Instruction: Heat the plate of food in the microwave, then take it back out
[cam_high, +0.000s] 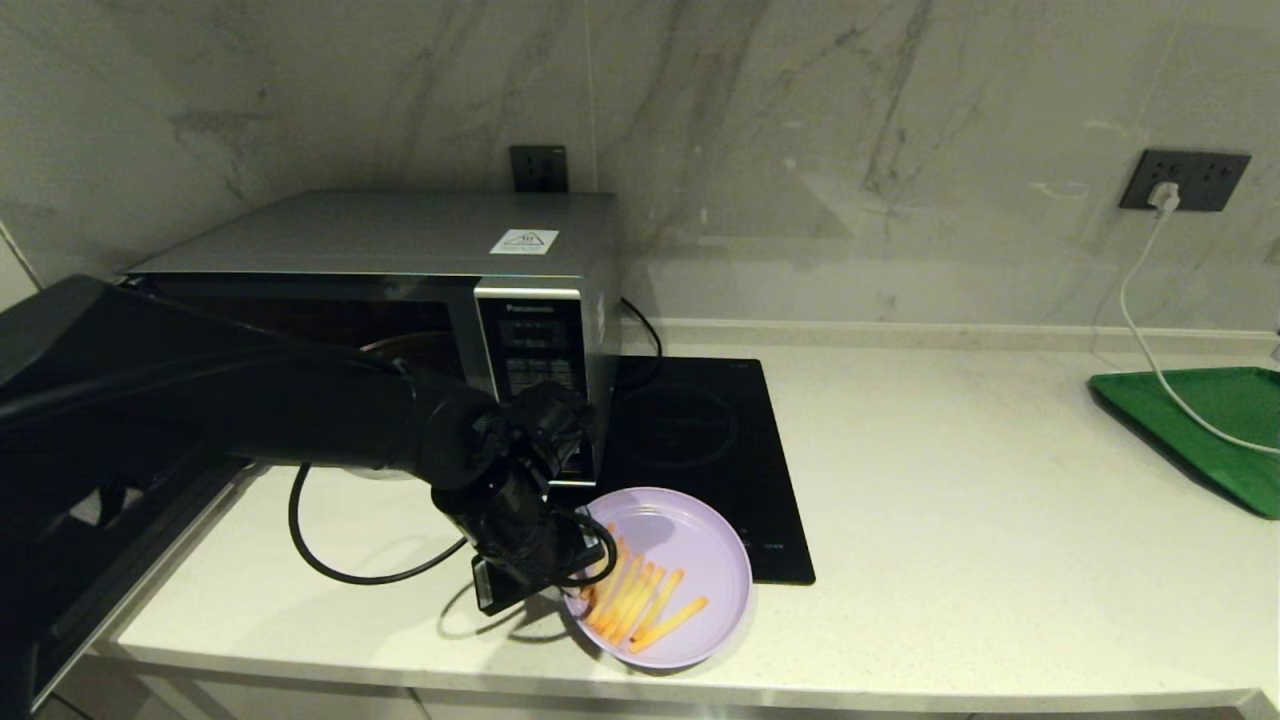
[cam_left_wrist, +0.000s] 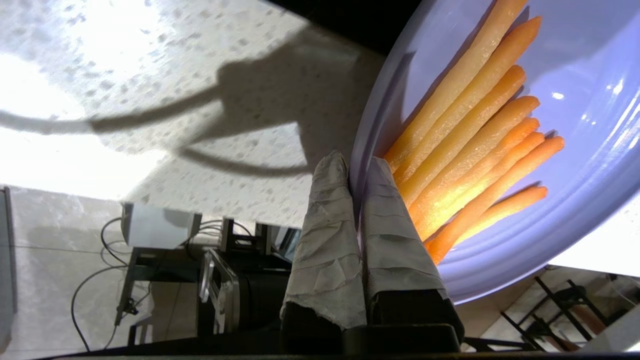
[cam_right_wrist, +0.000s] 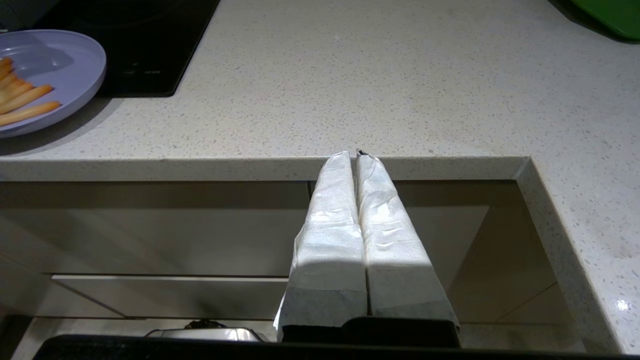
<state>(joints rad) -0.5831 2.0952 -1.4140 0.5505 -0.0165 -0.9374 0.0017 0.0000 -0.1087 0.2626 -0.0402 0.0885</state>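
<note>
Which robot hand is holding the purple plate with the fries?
The left gripper holds it: its fingers pinch the rim of the plate of food. The right gripper hangs shut and empty off the counter's front edge.

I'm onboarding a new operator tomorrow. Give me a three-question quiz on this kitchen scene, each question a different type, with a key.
1. True or false: the microwave door is open.
2. Multiple choice: the left gripper is pinching A) the plate of food by its rim, B) the green tray, C) the white cable.
3. Fill in: the right gripper, fingers together, hangs off the front edge of the ____.

Key: 1 true; 2 A; 3 counter.
</note>
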